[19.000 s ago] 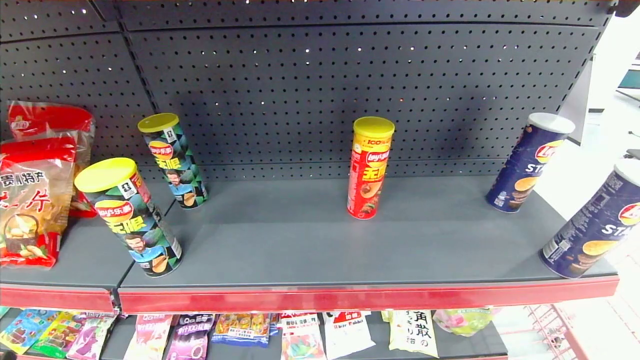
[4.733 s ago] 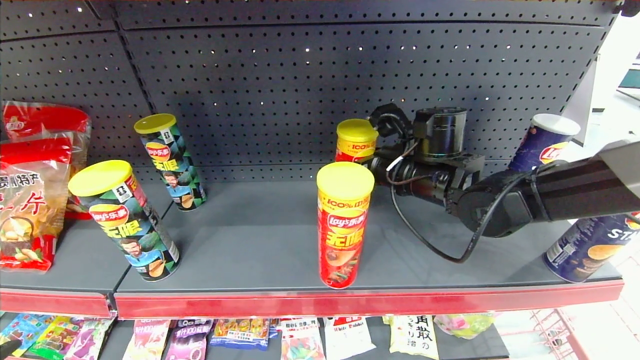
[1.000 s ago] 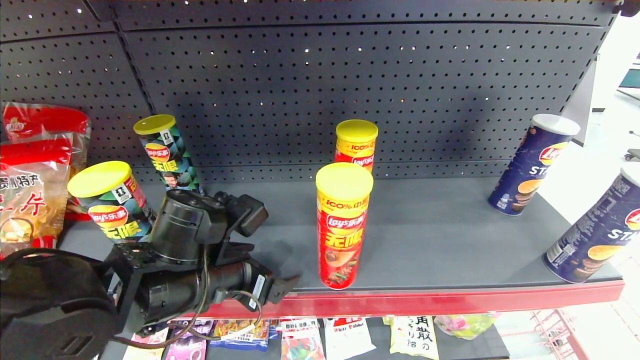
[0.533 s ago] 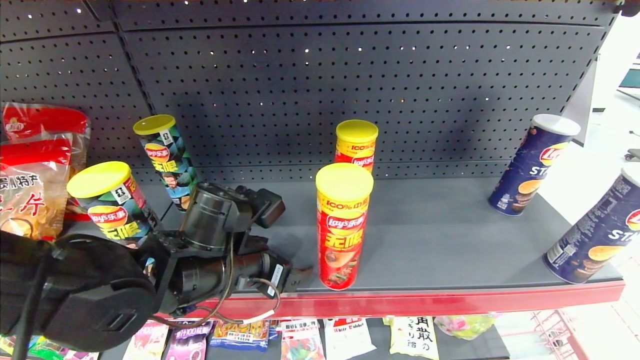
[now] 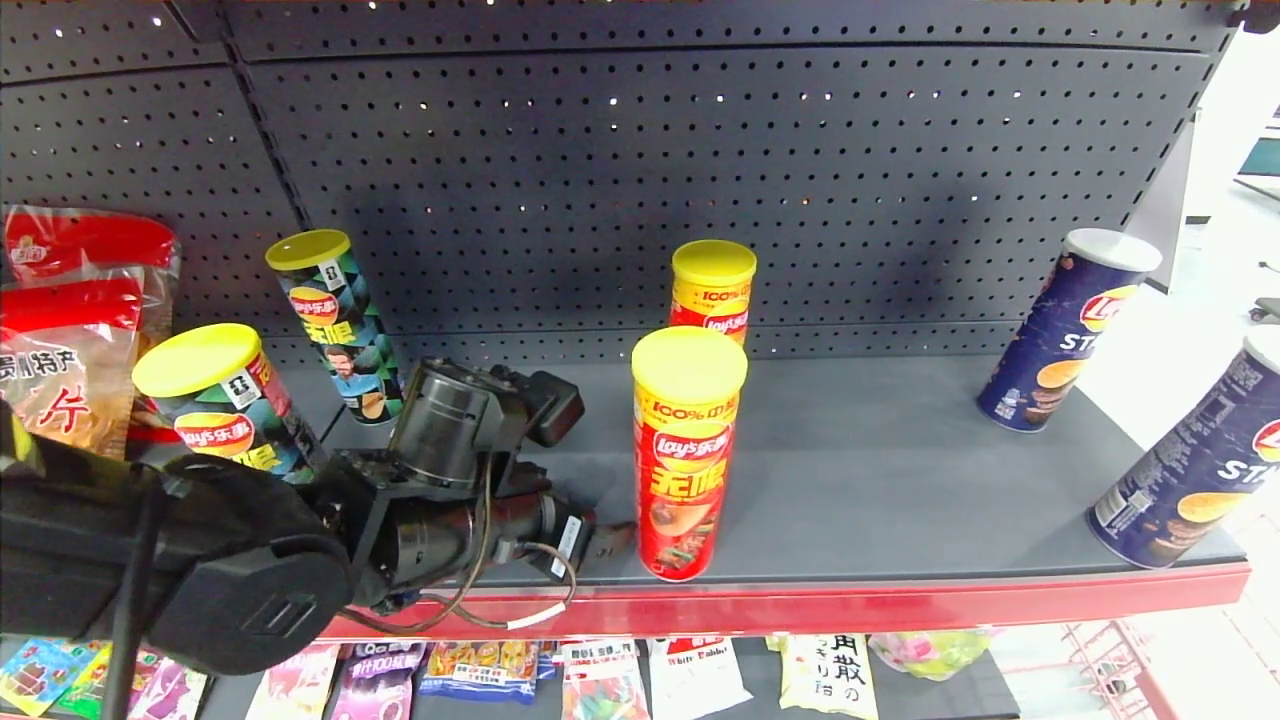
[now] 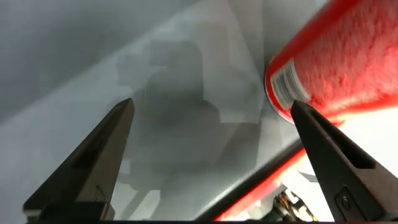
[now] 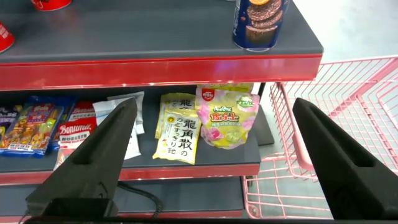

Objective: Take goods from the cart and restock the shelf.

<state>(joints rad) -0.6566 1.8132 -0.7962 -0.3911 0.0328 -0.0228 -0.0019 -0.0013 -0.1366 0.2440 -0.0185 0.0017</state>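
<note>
On the dark grey metal shelf (image 5: 880,480), a tall red cylindrical crisp can with a yellow plastic lid (image 5: 688,455) stands upright at the front edge, lid on. A second red can (image 5: 712,285) of the same kind stands behind it by the pegboard back (image 5: 600,150). The left pincer (image 5: 612,537) sits low over the shelf just beside the front can's base, its fingers (image 6: 93,168) spread apart and gripping nothing. Further left stand two green-patterned cans with yellow lids (image 5: 225,405); at the right end, two dark blue cans with white lids (image 5: 1060,330). The right pincer (image 7: 214,102) hangs with its fingers apart before the lower shelf (image 7: 224,160) of flat snack packets (image 7: 227,121), next to a pink wire cart (image 7: 281,124)
</note>
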